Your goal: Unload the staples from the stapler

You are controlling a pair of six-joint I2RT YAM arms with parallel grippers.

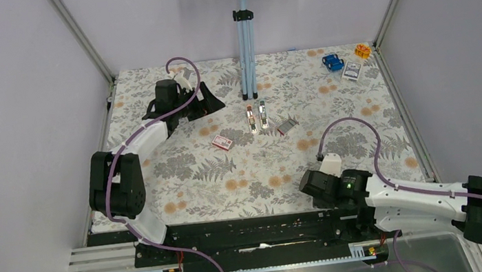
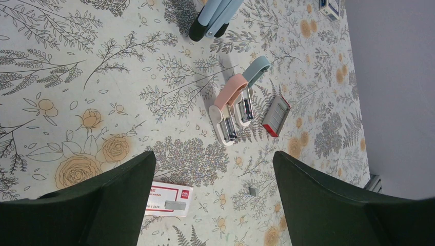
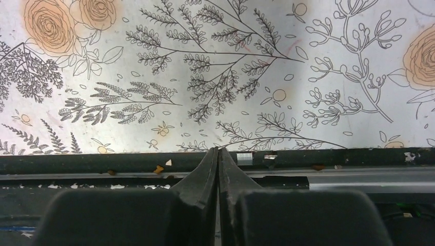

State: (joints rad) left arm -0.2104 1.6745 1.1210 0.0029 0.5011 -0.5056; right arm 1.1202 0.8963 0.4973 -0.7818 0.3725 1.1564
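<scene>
Lavender walls and a metal frame enclose a table [image 1: 243,177] laid with a floral cloth.

Upper left of the top view: the left pincer [image 1: 210,104] is released, with its jaws spread wide and nothing between them. Just below it lies a red-and-white staple box [image 1: 223,141].

Upper centre: the pink stapler [image 1: 251,119] and the blue-grey stapler [image 1: 263,115] lie side by side, almost touching. Both are hinged open, and their long axes run up and down the frame. They are to the right of the left pincer and near it, so the left arm is judged the better placed. In its wrist view they appear ahead in the gap between the jaws, lying on a diagonal.

The foot of a stand [image 1: 248,72] rests just above the staplers and could crowd an approach from that side. A red-edged staple block [image 1: 286,127] lies just to their right.

Lower centre-right: the right pincer [image 1: 312,186] is clenched on nothing at the near edge of the table, well apart from both staplers.
</scene>
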